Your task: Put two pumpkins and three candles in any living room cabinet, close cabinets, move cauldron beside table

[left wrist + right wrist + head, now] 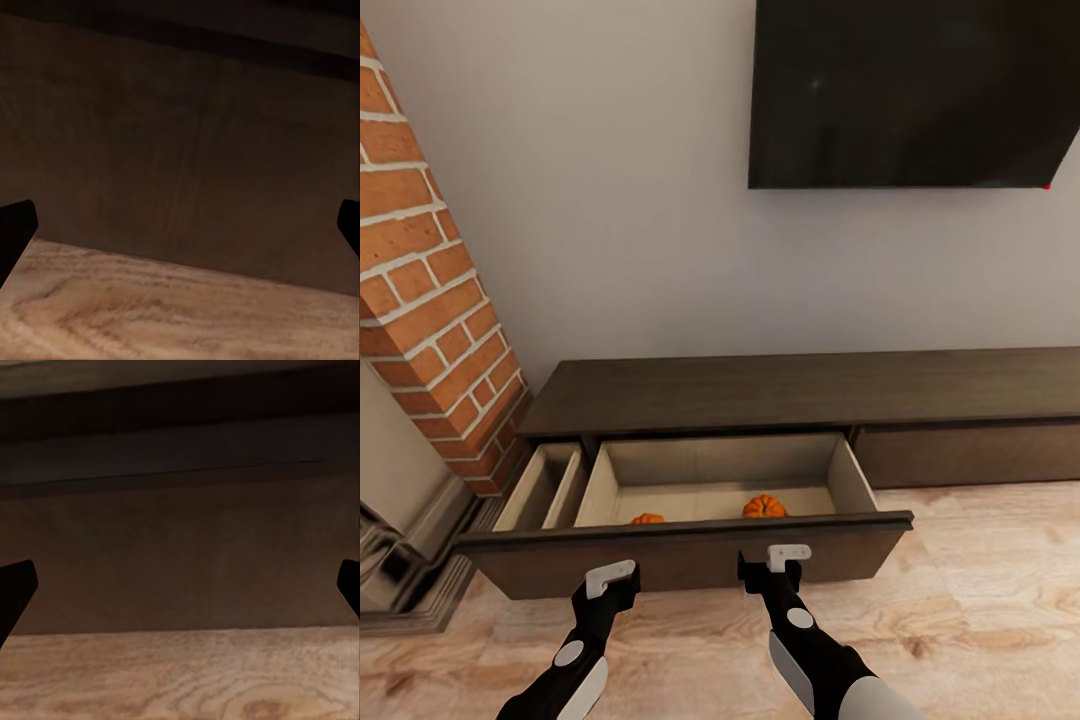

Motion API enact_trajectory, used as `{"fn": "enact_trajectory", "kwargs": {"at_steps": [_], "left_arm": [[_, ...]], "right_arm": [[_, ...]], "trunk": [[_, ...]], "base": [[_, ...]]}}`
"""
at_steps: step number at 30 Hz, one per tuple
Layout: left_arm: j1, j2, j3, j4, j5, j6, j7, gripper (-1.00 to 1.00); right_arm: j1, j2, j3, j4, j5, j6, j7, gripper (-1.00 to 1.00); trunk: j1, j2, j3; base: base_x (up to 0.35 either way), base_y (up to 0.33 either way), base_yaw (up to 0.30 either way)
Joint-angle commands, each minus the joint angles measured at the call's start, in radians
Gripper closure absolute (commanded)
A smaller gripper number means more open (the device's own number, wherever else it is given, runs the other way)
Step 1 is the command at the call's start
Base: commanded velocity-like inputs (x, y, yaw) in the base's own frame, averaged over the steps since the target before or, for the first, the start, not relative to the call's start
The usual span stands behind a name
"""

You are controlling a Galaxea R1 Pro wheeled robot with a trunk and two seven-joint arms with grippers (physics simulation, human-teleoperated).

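Two pumpkins [764, 506] [647, 519] lie inside the cabinet [780, 395]'s open drawer [690, 560], beyond both grippers, left [610, 578] and right [788, 556], fingers spread, empty, facing its front.

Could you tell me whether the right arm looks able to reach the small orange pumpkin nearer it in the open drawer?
Probably yes: the ribbed orange pumpkin lies uncovered just behind the dark drawer front, beyond the right gripper.

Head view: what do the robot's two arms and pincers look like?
Both arms are black with white panels and round white joint caps. The left pincer and right pincer each end in a pale grey, rounded block on a black wrist. No cables or markings visible.
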Motion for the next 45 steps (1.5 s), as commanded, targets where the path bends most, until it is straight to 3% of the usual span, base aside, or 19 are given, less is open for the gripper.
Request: {"fn": "enact_trajectory", "kwargs": {"at_steps": [1, 15, 45], "left_arm": [[0.000, 0.000, 0.000, 0.000, 0.000, 0.000, 0.000, -1.00], [0.000, -0.001, 0.000, 0.001, -0.002, 0.002, 0.000, -1.00], [0.000, 0.000, 0.000, 0.001, -0.002, 0.001, 0.000, -1.00]], "right_arm": [[0.000, 0.000, 0.000, 0.000, 0.000, 0.000, 0.000, -1.00], [0.000, 0.000, 0.000, 0.000, 0.000, 0.000, 0.000, -1.00], [0.000, 0.000, 0.000, 0.000, 0.000, 0.000, 0.000, -1.00]], "trunk": [[0.000, 0.000, 0.000], [0.000, 0.000, 0.000], [0.000, 0.000, 0.000]], "base": [[0.116, 0.000, 0.000], [0.134, 0.006, 0.000], [0.257, 0.032, 0.000]]}}
